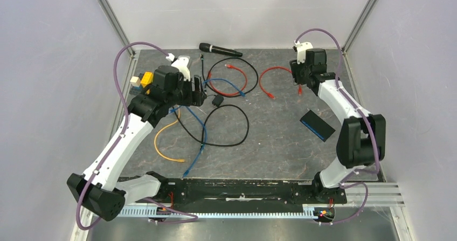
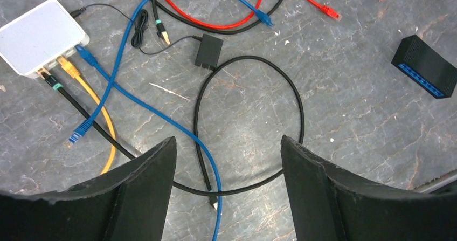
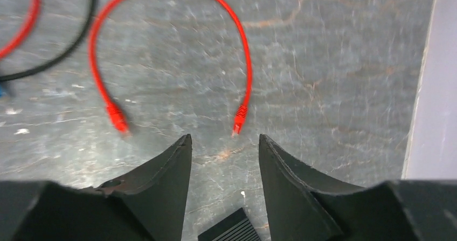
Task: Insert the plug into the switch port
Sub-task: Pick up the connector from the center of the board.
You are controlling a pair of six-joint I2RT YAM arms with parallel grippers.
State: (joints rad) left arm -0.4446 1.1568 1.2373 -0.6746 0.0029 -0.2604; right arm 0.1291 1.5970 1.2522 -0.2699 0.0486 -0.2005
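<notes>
Left wrist view: left fingers are spread wide with nothing between them, hanging above the grey tabletop.
Under the gap: a black cable loop and a long blue cable cross here. A loose blue plug lies off to the left, unconnected.
Black adapter: farther out, lying flat, its thin lead running off toward the box.
Pale box: far left of this view, flat on the tabletop, well apart from the left fingers.
Port edge: the box's long side facing the camera. Three plugs sit in it side by side: blue, yellow, and black with a green band. Whether a socket is free, I cannot tell.
Right wrist view: right fingers are parted to a moderate gap, gripping nothing.
Red plug: on the tabletop just ahead of that gap, a touch to the right, untouched. The red cable arcs away and comes back to its second plug on the left.
Top external view: the black box with a blue face lies nearer the bases than the right fingers, and a microphone sits at the far edge.
</notes>
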